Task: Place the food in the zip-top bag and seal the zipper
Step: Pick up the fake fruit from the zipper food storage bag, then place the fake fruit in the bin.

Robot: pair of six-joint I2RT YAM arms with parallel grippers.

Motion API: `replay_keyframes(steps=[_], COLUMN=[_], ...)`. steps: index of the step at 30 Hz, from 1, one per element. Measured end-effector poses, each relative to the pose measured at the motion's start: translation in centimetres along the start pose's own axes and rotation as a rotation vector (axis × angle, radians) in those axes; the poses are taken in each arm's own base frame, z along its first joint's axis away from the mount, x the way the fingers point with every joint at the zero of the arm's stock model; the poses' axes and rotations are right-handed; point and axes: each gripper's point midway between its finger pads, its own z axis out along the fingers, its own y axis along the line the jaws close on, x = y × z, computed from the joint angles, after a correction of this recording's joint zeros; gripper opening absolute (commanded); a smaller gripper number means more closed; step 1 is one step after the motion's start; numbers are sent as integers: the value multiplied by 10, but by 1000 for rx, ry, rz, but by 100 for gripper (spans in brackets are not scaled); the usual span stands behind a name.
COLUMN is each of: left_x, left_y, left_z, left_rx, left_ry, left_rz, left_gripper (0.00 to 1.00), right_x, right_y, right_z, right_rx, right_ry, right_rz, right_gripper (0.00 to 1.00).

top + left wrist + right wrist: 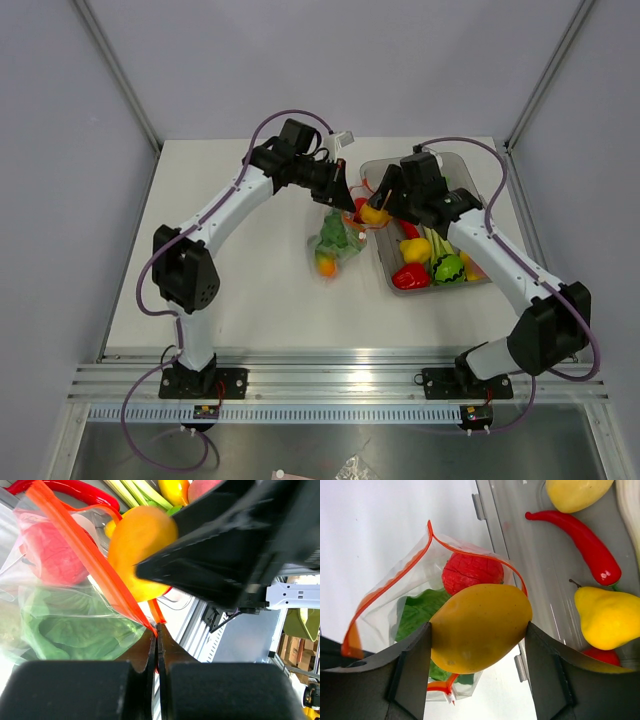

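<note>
My right gripper (pixel 479 630) is shut on a yellow-orange mango (pixel 480 627) and holds it over the open mouth of the zip-top bag (pixel 385 607). The bag holds a red fruit (pixel 470 572) and a green leafy vegetable (pixel 417 612). Its red-orange zipper (pixel 390 582) gapes open. My left gripper (pixel 157 630) is shut on the zipper's corner (pixel 150 625) and holds the bag up. In the top view the bag (pixel 335 245) hangs between the left gripper (pixel 350 203) and the right gripper (pixel 375 212); an orange fruit (pixel 326 267) lies at its bottom.
A grey translucent tub (pixel 478 178) stands right of the bag. It holds a red chilli (pixel 580 537), a yellow pear (pixel 605 617), a red pepper (pixel 410 277), a dark green fruit (pixel 448 268) and other food. The tub's wall (pixel 505 535) runs close beside the bag.
</note>
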Motion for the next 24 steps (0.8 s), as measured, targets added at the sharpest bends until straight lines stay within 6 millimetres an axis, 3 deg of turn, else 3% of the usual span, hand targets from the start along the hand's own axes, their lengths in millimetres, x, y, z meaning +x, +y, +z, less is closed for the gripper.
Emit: replay_keyframes(steps=[5,9,10,11,12,15,19,24], left_x=[0,1,0,1,1,1,0,-2], left_y=[3,3,3,3,3,3,2,0], left_z=[3,3,3,3,3,3,2,0], left_rx=[1,1,1,1,1,1,1,1], left_ry=[4,5,4,5,5,5,5,2], left_rz=[-4,-4,-3,-4,-4,-3,3,10], left_gripper=[0,0,0,0,0,0,0,0], right_x=[-17,-49,-57,-63,-68,-67,-49,-48], right_y=[-8,-41,-55,-67,-80,-107,-112,-93], right_z=[-16,-28,-31,-32,-33,-25,-4,-2], right_rx=[35,102,131,159,188,270,271,178], right_ry=[-71,-156,-179,-195,-207,-184,-83,-40], right_rz=[6,61,80,95,106,92,6,-106], right_gripper=[34,36,41,67,78,87,83,88])
